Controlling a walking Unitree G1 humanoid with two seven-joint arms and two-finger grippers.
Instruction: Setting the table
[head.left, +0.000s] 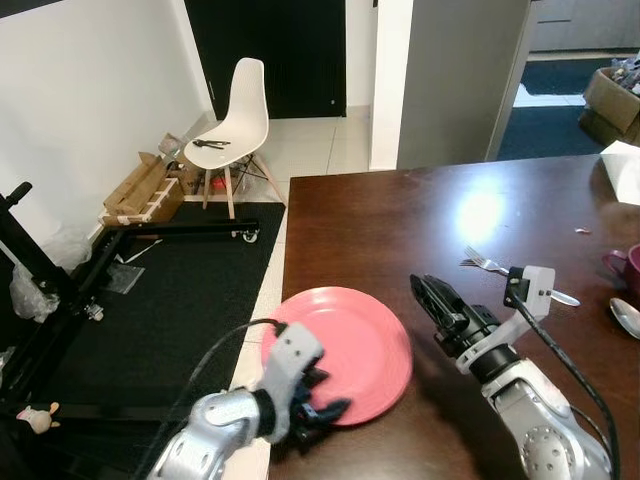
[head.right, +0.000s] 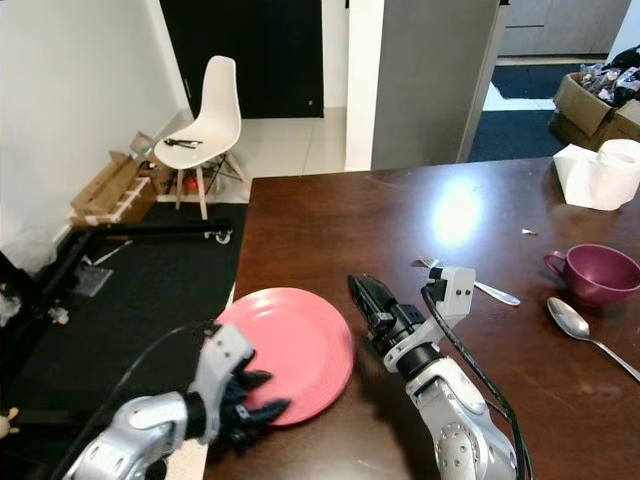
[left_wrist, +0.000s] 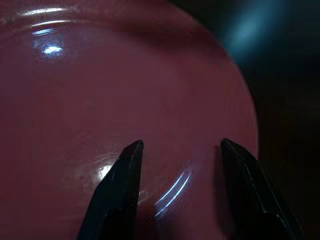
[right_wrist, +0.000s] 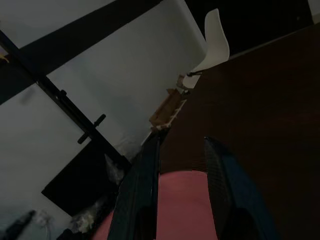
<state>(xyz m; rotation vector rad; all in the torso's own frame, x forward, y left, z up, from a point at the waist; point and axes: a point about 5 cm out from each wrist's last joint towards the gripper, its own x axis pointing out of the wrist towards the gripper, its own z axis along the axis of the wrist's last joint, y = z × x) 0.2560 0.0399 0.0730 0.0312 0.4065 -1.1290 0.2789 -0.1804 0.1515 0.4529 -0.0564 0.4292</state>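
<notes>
One pink plate (head.left: 350, 345) lies on the one dark worktop (head.left: 400, 215). There is one fork (head.left: 485, 264), one spoon (head.right: 585, 328) and one maroon cup (head.right: 598, 274). One paper roll (head.right: 605, 172) stands at the far edge. One white chair (head.left: 235, 125) stands on the floor (head.left: 310, 145), beside one cardboard box (head.left: 145, 190).

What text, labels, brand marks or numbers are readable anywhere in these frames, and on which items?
None can be read. The pink plate, purple cup, fork, spoon and white chair bear no visible print. The cardboard boxes show no markings legible at this size.
</notes>
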